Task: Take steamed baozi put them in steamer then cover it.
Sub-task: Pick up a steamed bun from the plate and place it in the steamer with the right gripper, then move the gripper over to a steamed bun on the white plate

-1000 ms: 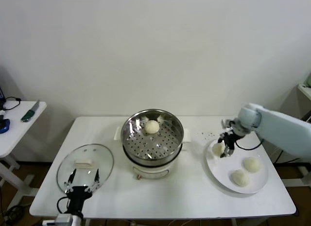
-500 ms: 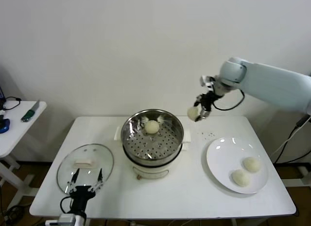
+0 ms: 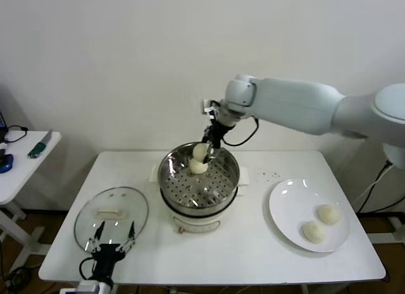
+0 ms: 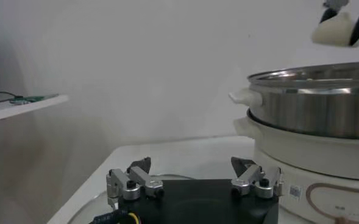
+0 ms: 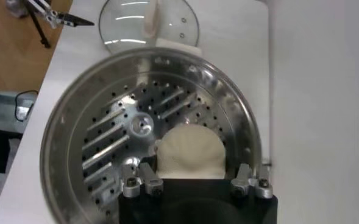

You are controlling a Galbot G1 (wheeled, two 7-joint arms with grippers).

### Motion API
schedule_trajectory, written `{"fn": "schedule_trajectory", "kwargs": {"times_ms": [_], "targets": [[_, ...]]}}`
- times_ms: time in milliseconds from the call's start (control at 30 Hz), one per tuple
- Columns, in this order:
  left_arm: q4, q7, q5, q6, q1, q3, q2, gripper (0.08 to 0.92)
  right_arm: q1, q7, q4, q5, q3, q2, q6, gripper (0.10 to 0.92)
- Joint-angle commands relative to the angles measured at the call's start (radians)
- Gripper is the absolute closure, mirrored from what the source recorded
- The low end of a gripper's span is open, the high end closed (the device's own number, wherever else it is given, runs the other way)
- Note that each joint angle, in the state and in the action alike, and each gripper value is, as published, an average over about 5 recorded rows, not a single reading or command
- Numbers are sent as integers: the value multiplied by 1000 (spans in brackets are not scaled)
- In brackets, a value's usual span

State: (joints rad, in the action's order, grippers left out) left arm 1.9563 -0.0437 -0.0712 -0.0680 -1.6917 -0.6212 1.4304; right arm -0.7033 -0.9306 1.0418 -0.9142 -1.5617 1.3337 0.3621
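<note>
My right gripper (image 3: 205,148) is shut on a cream-white baozi (image 3: 199,152) and holds it just above the back of the steel steamer (image 3: 190,191). In the right wrist view that baozi (image 5: 189,152) sits between the jaws of the right gripper (image 5: 194,175), over the perforated steamer (image 5: 106,134). A second baozi (image 3: 198,167) lies in the basket right below the held one. Two more baozi (image 3: 328,214) (image 3: 312,231) rest on the white plate (image 3: 291,202). The glass cover (image 3: 111,216) lies flat on the table, left of the steamer. My left gripper (image 3: 111,236) hangs open at the cover's near edge.
The white pot base (image 3: 196,223) stands mid-table. The left wrist view shows the steamer's wall (image 4: 316,103) close by, on one side of the open left gripper (image 4: 193,173). A side table (image 3: 25,158) with small items stands at the far left.
The right gripper lifted a baozi off the plate and carried it up and left, and it now hangs over the steamer's back. The left gripper stayed by the cover.
</note>
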Motion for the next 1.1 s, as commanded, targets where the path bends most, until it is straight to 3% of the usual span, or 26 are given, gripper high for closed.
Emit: {"fn": "schedule_trajectory", "kwargs": {"times_ms": [33,600,700,800,1100], "targets": [[-1,-1,0,2,2,1,-1,177,74,37,-54,-29,-25,131,17,321],[-20,-3,-13,4,17,-5,-12,177,167,40,-150,6,-32,231,8,316],[-20,-3,-14,4,17,-6,-14,177,158,31,-152,10,-37,231,8,272],[-20,-4,-15,5,18,-7,-16,177,142,22,-143,16,-38,216,8,218],[-19,-6,-16,7,20,-5,-16,177,-8,-33,-24,17,-46,65,-14,202]]}}
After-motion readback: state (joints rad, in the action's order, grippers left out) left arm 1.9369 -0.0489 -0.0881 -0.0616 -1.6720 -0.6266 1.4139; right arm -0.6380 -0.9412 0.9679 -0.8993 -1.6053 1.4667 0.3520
